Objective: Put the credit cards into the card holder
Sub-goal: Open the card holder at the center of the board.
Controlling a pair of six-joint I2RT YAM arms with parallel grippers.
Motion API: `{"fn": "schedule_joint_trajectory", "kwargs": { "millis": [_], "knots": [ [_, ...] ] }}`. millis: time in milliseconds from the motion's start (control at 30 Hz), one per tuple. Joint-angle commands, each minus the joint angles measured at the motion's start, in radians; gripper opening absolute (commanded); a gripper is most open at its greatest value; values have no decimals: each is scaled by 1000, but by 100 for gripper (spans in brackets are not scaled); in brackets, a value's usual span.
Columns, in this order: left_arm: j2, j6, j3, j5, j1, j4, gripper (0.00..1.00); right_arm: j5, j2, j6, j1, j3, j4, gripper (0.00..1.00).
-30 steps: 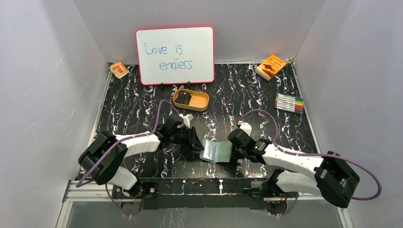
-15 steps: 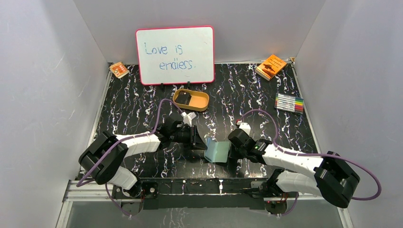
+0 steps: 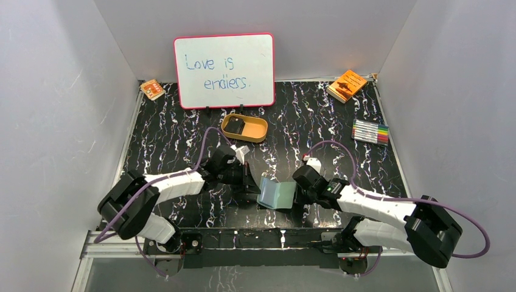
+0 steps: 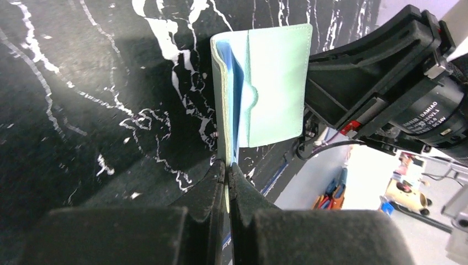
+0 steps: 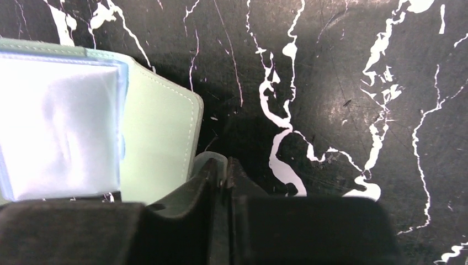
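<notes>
Change since 0.5 s back: card holder (image 3: 277,193) has spread a little wider between my 2 grippers; both arms sit almost where they were.
Left gripper (image 4: 226,165): fingers pressed together on the card holder's left edge, pinching the sage cover and blue sleeve as 1 stack.
Right gripper (image 5: 221,168): fingers closed on a pale edge of the right flap, almost no gap showing.
Holder position: part-open, near the front edge of the table (image 3: 182,140), midway between my arms; clear sleeve (image 5: 60,127) faces the right wrist camera. Contact with the table: cannot tell.
Credit cards (image 3: 236,126): dark, lying in the tan oval tray (image 3: 255,129), well apart from the holder; count unreadable.
Background: whiteboard (image 3: 224,70), marker set (image 3: 370,131), orange booklet (image 3: 347,85).
</notes>
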Motion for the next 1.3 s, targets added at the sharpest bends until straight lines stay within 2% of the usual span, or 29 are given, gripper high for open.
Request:
{"fn": "schedule_joint_trajectory", "kwargs": {
  "millis": [0, 67, 167, 233, 333, 367, 433, 467, 567, 633, 700, 800, 1033, 1267],
  "knots": [
    [-122, 79, 65, -130, -8, -229, 0, -16, -55, -22, 0, 32, -78, 33],
    [-157, 94, 81, -178, -8, -310, 0, -23, -79, -33, 0, 60, -109, 47],
    [-203, 102, 85, -228, -8, -369, 0, -45, -121, -69, 0, 105, -133, 59],
    [-227, 93, 86, -251, -8, -394, 0, -61, -150, -112, 0, 161, -156, 63],
    [-258, 64, 89, -274, -8, -411, 0, -214, -153, -183, 1, 240, -65, 64],
    [-257, 58, 85, -292, -8, -412, 0, -348, -92, -150, 2, 239, 94, 61],
    [-239, 49, 83, -286, -8, -409, 0, -420, 7, -87, 3, 222, 262, 62],
    [-239, 44, 82, -282, -8, -406, 0, -433, 58, -71, 6, 230, 306, 66],
    [-251, 35, 75, -276, -8, -401, 0, -423, 167, -88, 47, 276, 363, 77],
    [-249, 32, 74, -274, -8, -400, 0, -398, 228, -82, 54, 304, 354, 80],
    [-248, 32, 77, -271, -8, -398, 0, -395, 285, -81, 53, 333, 330, 88],
    [-245, 36, 85, -269, -8, -400, 0, -385, 337, -76, 55, 355, 303, 88],
    [-255, 41, 86, -274, -8, -409, 0, -361, 357, -45, 55, 328, 303, 75],
    [-267, 42, 82, -274, -8, -409, 0, -353, 378, -43, 55, 332, 269, 74]
  ]
}}
